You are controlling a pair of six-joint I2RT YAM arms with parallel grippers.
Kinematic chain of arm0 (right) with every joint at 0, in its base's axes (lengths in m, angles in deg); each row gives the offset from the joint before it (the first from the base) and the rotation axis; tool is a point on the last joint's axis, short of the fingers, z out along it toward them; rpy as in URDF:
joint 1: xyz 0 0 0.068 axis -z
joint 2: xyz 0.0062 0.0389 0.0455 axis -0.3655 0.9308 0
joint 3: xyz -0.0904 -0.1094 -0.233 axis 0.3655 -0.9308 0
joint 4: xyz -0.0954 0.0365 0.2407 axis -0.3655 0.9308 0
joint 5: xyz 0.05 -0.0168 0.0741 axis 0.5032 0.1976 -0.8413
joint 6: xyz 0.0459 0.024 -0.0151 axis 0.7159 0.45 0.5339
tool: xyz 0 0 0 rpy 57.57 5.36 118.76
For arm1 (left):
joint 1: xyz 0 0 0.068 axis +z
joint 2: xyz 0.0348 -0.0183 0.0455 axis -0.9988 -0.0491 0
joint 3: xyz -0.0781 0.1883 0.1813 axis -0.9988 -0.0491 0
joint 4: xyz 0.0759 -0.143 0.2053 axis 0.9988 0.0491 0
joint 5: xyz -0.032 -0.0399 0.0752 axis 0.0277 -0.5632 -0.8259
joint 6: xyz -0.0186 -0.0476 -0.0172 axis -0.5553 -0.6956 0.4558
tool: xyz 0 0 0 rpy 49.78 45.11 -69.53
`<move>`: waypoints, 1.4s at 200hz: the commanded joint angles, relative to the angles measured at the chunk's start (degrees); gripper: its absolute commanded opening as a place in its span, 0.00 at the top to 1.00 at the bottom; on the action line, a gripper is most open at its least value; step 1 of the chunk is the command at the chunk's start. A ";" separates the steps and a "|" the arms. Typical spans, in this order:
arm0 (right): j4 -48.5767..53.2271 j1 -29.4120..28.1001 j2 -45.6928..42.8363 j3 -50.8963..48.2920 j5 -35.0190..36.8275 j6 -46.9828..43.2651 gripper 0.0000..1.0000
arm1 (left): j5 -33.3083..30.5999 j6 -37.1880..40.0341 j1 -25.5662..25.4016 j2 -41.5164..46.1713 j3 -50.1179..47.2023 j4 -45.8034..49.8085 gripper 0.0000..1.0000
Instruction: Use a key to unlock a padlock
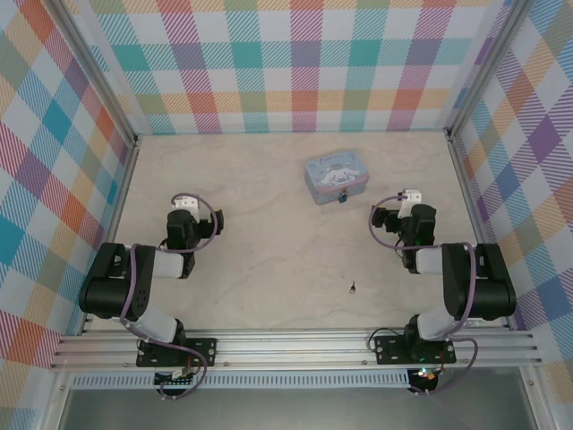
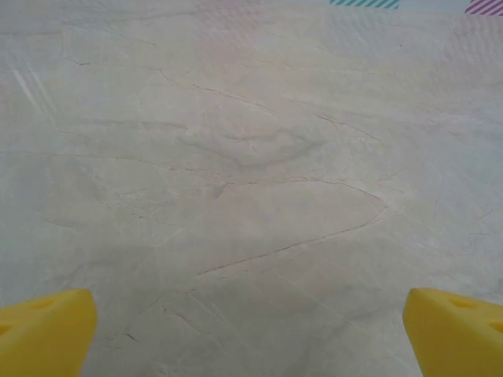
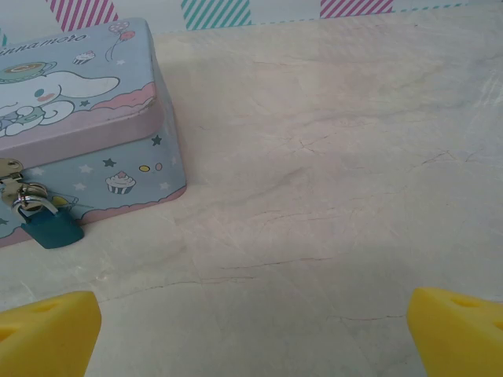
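Note:
A tiny teal padlock (image 3: 52,229) with a silvery shackle hangs from the front clasp of a light blue cartoon tin (image 3: 86,149); from above the padlock (image 1: 343,199) is a dark speck at the tin's near edge. The key (image 1: 353,288), small and dark, lies on the table between the two arms, nearer the front. My left gripper (image 2: 250,334) is open over bare table at the left. My right gripper (image 3: 253,334) is open too, with nothing between its yellow fingertips (image 3: 47,330); the tin sits ahead and to its left.
The tin (image 1: 335,176) stands at the back middle of the pale marbled table (image 1: 269,260). Plaid walls close in the left, right and far sides. An aluminium rail (image 1: 295,345) carrying both arm bases runs along the near edge.

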 commanded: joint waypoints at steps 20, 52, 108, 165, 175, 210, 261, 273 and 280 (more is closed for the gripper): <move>-0.96 -0.32 0.13 0.64 0.16 -0.16 0.00 | 0.65 0.84 0.58 -0.25 1.14 0.31 0.00; -0.96 -0.33 0.12 0.68 0.07 -0.07 0.00 | 0.69 0.84 0.56 -0.25 1.14 0.32 0.00; -1.18 -0.21 0.12 0.51 -0.47 0.18 0.00 | 0.67 0.91 0.58 -0.19 1.15 0.35 0.00; 6.97 0.42 -4.97 2.43 1.52 1.85 0.00 | -1.56 -0.21 0.67 0.72 1.14 0.96 0.00; 14.93 0.51 -8.26 4.44 2.00 3.03 0.00 | -3.31 -0.86 0.60 2.99 1.51 3.26 0.00; 30.90 0.54 -16.67 8.78 -0.95 6.47 0.00 | -1.39 -2.26 0.57 14.57 7.62 23.23 0.00; 44.91 0.57 -13.41 18.69 -11.00 13.40 0.00 | 10.80 -23.05 0.36 20.63 13.30 35.82 0.00; 46.26 0.63 -11.15 21.50 -12.85 14.77 0.00 | 13.54 -28.65 -0.80 19.55 13.75 35.89 0.00; 46.28 0.67 -9.73 22.90 -14.71 15.38 0.00 | 14.28 -30.68 -2.13 18.46 14.30 36.43 0.00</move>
